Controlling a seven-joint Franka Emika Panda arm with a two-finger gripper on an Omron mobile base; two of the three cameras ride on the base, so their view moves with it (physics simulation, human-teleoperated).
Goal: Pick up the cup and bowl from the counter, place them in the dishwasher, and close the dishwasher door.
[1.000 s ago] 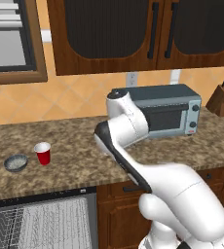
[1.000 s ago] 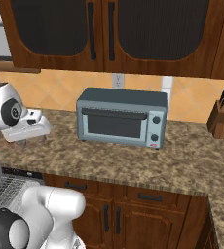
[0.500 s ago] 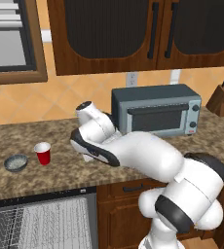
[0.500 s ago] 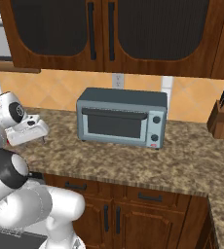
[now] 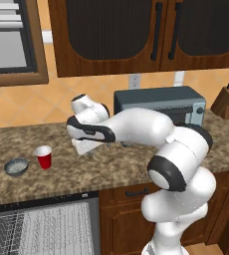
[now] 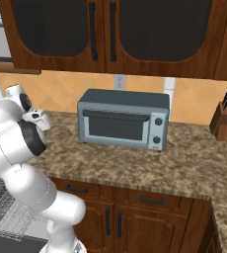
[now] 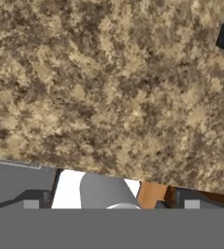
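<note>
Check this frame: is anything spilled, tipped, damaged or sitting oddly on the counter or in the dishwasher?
Nothing stands out. The cup stands upright beside the bowl on the counter, both apart and intact; the dishwasher is open with its rack empty.

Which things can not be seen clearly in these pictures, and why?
- dishwasher door: cut off by the bottom edge, left base view.
- bowl contents: too small, left base view.
- gripper fingertips: behind the white hand, left base view.
- toaster oven: partly hidden by the arm.

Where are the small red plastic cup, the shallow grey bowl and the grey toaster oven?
Small red plastic cup [image 5: 44, 157], left base view, on its side wall.
Shallow grey bowl [image 5: 16, 166], left base view, on its inside.
Grey toaster oven [image 6: 116, 127], right base view, on its glass door.
</note>
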